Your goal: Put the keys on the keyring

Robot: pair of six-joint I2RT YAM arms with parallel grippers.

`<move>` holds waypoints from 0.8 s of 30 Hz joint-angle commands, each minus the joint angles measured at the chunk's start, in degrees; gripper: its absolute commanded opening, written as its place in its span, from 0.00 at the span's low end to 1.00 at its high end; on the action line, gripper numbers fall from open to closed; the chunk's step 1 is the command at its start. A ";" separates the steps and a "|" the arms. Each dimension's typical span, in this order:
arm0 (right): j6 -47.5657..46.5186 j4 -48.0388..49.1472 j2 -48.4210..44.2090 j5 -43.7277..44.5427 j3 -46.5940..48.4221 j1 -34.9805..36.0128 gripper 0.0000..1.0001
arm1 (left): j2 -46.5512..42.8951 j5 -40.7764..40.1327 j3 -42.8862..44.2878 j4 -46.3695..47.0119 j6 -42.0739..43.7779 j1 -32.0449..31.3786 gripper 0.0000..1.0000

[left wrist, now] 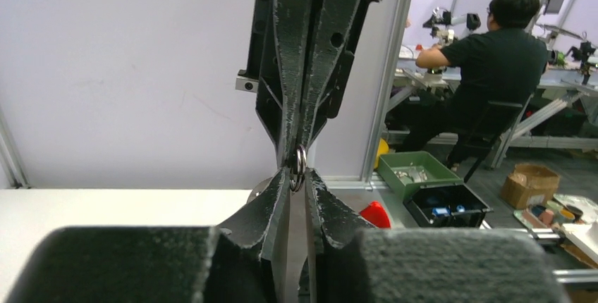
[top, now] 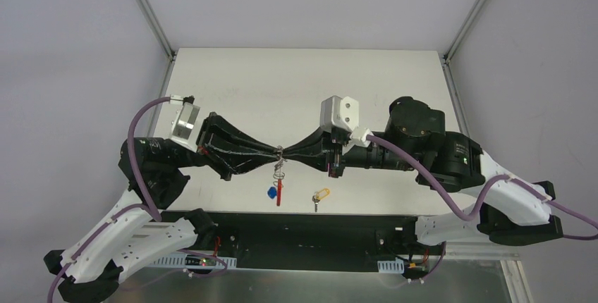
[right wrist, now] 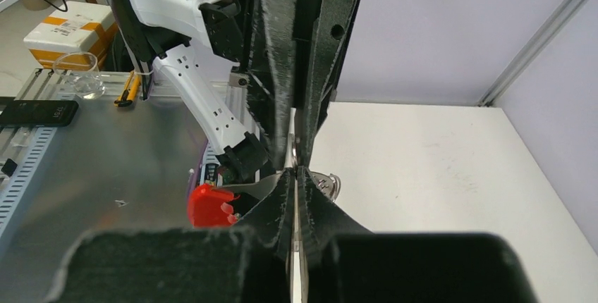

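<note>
While meeting above the surface (top: pixel 296 84), the left gripper (top: pixel 275 153) opens and the right gripper (top: pixel 287 152) holds jaws closed on the keyring (top: pixel 280 172), its strap dangling. The key (top: pixel 321 196), probably light, stiff and slippery, lies by the near edge; pinch its yellow head.

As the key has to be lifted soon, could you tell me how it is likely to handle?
The key lies flat on the table, thin and tiny, so it will probably slide when nudged rather than lift cleanly. Its metal blade looks stiff, and it is likely very light.
</note>
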 commanded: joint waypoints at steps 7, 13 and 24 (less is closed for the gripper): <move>8.51 -1.70 -1.93 3.04 2.69 -3.73 0.00 | -0.48 10.28 8.55 -19.95 6.10 -0.45 0.28; 11.77 -3.62 -3.07 -1.04 1.29 -6.15 0.00 | 0.15 8.75 10.45 -25.99 8.41 -0.51 0.32; 15.67 -7.43 -3.95 -9.69 -2.43 -10.80 0.00 | 5.09 4.41 17.98 -37.20 12.57 -0.50 0.35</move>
